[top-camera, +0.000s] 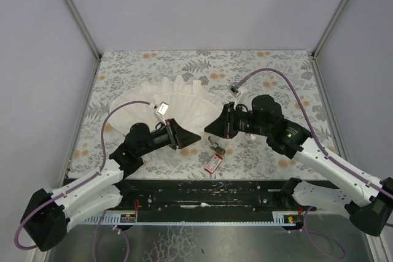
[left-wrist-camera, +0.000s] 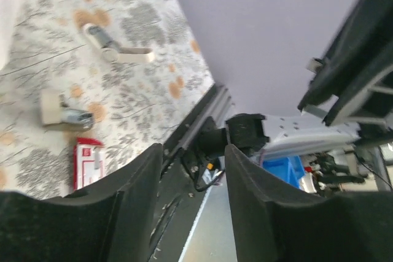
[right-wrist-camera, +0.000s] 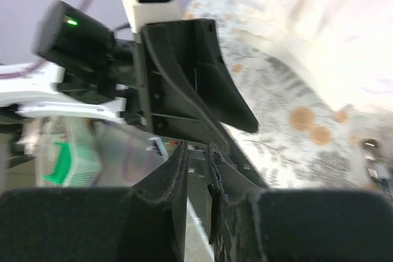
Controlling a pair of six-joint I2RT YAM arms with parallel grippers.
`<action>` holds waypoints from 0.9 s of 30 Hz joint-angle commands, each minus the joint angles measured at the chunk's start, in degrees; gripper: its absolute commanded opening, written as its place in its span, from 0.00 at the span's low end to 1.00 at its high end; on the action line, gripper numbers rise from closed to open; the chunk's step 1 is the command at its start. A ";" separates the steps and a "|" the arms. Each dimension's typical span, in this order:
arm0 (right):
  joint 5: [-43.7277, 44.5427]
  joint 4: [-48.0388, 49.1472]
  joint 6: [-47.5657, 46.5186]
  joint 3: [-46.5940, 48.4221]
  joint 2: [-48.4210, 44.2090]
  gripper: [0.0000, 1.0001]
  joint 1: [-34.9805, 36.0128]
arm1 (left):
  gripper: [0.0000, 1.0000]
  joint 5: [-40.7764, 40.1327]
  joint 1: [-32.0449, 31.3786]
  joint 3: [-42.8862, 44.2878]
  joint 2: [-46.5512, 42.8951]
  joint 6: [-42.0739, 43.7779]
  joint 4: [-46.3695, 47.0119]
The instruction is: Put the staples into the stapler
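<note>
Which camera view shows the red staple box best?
Left wrist: the red box appears close, large and unblocked. Top external shows it whole but tiny; right wrist does not show it.

The small silvery stapler [top-camera: 216, 145] lies just behind the red, white-labelled staples box [top-camera: 213, 164], both flat, nearly touching.

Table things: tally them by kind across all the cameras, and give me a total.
White pleated cloth: 1
Red box: 1
Beige stapler with a silvery end: 1
Pale hinged metal piece, lying open: 1
Total: 4
</note>
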 commanded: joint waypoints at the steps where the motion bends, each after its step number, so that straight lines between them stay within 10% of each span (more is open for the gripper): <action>1: 11.93 -9.37 -11.78 -0.49 -1.18 0.17 -0.25 | 0.49 -6.03 -0.24 7.66 3.86 9.44 -19.14; 27: 22.03 -6.07 -25.19 -12.28 13.76 0.17 -0.25 | 0.56 -2.51 -1.06 21.53 39.77 28.85 -11.71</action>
